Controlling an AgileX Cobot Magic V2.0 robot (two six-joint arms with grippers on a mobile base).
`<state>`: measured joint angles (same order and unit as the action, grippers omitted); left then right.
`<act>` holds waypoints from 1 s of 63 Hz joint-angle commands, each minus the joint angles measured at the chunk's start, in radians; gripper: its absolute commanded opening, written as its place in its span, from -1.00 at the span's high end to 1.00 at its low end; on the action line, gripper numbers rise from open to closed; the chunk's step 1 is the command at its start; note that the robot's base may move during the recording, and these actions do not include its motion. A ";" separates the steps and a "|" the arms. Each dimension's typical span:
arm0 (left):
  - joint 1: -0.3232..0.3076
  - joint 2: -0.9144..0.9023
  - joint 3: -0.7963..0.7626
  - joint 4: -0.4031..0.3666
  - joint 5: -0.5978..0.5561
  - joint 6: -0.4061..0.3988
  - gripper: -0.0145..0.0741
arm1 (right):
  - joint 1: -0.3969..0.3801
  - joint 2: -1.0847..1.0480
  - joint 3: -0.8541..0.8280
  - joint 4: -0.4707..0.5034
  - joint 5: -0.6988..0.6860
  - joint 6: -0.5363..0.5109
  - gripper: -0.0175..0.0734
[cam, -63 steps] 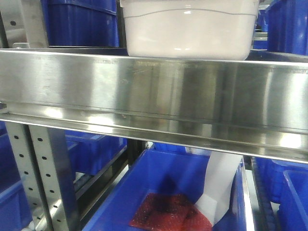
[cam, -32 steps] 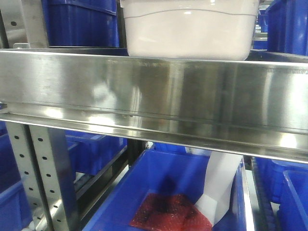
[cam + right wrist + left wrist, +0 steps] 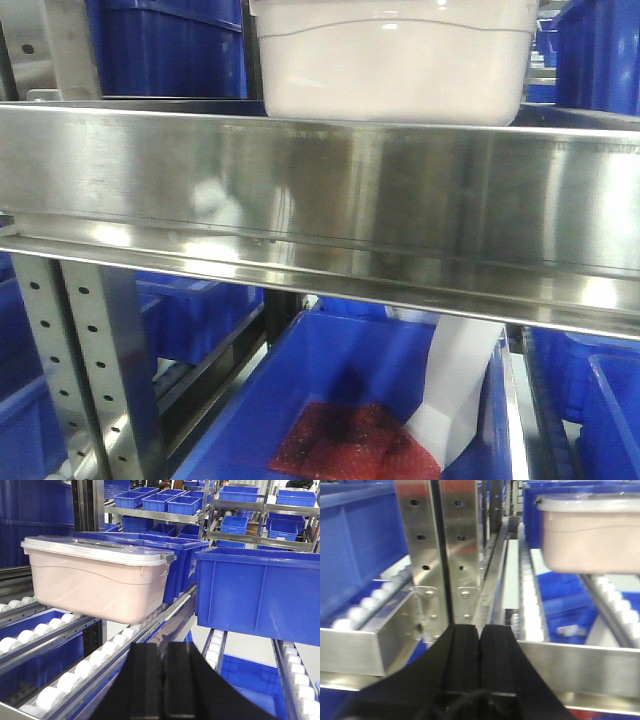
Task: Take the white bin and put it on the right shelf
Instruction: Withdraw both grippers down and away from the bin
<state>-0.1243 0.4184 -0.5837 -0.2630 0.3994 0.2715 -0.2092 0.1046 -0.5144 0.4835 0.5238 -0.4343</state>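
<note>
Almost nothing has shifted over the last second in your front view: the white bin [image 3: 392, 60] sits in the same spot above the shelf's broad steel front rail [image 3: 320, 200], and only the reflections on that rail have drifted a little. That suggests the arms are barely moving, so you are likely at or near the end of the job.

Look at the right gripper [image 3: 165, 680]: its fingers are pressed together with nothing between them, and the bin [image 3: 95, 577] lies ahead and to its left, resting on the white rollers [image 3: 100, 657] of the right shelf, well clear of the fingers. A blue bin [image 3: 257, 592] stands ahead to its right.

The left gripper [image 3: 480, 652] is also closed and empty, with a perforated upright [image 3: 442, 555] straight ahead and the bin [image 3: 590, 532] up to its right, apart from it.

The bin looks placed; you only need to pull both arms back without clipping the rail.
</note>
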 commanded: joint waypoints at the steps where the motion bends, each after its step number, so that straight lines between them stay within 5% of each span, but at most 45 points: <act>1: -0.005 0.004 -0.030 -0.078 -0.092 -0.005 0.94 | -0.002 0.013 -0.021 0.017 -0.089 0.000 0.45; 7: -0.005 0.004 -0.030 -0.124 -0.094 -0.005 0.94 | -0.002 0.013 -0.021 0.017 -0.089 0.000 0.45; 63: -0.005 0.004 -0.030 -0.104 -0.085 -0.005 0.94 | -0.002 0.014 -0.021 0.017 -0.089 0.000 0.45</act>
<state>-0.1243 0.4184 -0.5837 -0.3559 0.3856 0.2715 -0.2092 0.1046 -0.5144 0.4835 0.5238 -0.4343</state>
